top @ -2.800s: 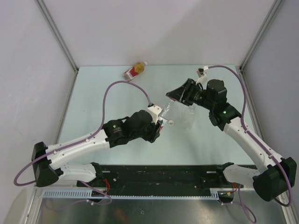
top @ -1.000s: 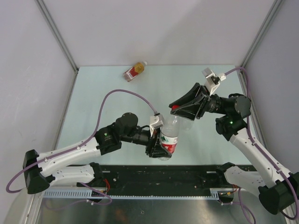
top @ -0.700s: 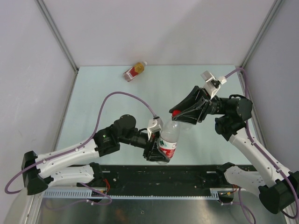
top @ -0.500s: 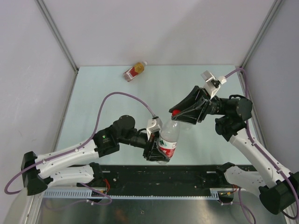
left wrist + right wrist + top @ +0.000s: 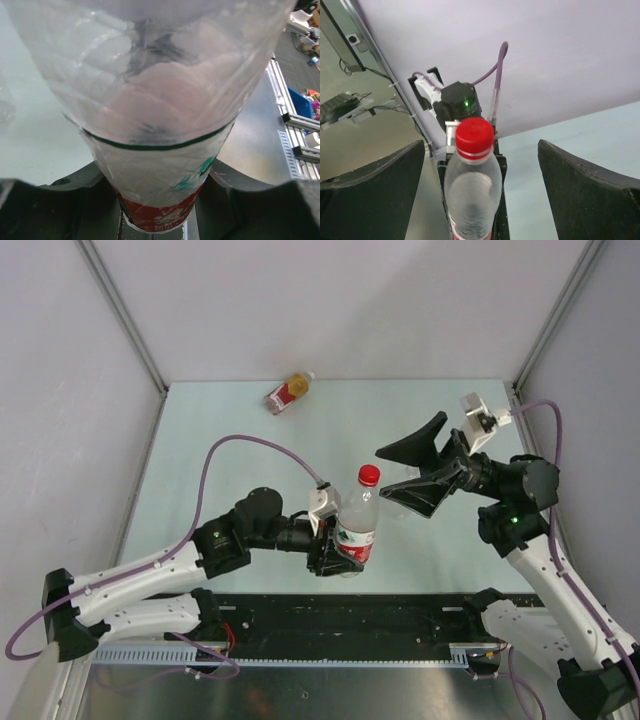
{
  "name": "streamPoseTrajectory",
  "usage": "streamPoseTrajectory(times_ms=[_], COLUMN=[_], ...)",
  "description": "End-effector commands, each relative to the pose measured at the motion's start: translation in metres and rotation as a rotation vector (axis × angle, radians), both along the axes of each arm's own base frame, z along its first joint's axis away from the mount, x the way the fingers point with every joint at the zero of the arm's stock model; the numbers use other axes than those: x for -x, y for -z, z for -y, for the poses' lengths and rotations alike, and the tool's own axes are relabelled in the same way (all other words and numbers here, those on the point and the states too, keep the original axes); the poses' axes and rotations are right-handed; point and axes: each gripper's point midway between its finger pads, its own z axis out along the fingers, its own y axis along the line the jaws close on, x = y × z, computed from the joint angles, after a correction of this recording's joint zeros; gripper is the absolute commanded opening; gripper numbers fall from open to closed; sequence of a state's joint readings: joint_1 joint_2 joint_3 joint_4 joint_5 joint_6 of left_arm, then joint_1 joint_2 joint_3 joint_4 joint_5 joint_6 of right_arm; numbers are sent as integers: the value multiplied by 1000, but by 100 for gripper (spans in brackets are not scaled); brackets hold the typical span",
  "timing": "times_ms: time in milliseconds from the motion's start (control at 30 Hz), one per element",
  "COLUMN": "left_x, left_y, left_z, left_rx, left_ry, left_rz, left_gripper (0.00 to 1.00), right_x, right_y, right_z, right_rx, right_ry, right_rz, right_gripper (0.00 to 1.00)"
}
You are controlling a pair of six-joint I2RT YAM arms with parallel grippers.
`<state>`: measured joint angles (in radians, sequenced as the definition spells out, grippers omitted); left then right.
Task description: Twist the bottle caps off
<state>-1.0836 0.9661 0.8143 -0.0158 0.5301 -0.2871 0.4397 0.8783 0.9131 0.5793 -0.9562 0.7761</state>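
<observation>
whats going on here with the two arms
The left claw holds the labelled bottle upright by its lower body. The right claw is wide open beside the red cap, not gripping it; the cap is on the bottle. A small amber bottle lies near the table's far edge.

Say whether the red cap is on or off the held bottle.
On. The red cap sits atop the bottle in the left gripper; the right gripper is open, not touching it. How tight, cannot tell.

Red cap (image 5: 369,475) sits on clear labelled bottle (image 5: 355,532).
</observation>
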Motion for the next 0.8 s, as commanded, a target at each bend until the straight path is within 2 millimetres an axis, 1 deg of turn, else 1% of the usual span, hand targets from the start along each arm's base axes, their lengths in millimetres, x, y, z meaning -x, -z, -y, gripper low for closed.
streamPoseTrajectory(times_ms=[0,133,367,533,767], left_x=[-18,-32,-58,-78,-101], left_y=[-5,3,21,31,42], left_z=[-2,-6,-11,-16,-27], left_rx=[-24,-78,-201,-288,-399], left_ry=[-79,-157,-288,-385,-512], left_rz=[68,80,95,106,129], left_gripper=[15,15,13,14,13], right_x=[-1,-13,-46,-64,-86], right_y=[-17,-17,-7,0,19], right_z=[13,17,21,25,27], right_rx=[-53,-60,-26,-12,27], right_ry=[103,172,317,402,481], right_rz=[45,3,-104,-159,-251], right_gripper=[99,99,99,98,97])
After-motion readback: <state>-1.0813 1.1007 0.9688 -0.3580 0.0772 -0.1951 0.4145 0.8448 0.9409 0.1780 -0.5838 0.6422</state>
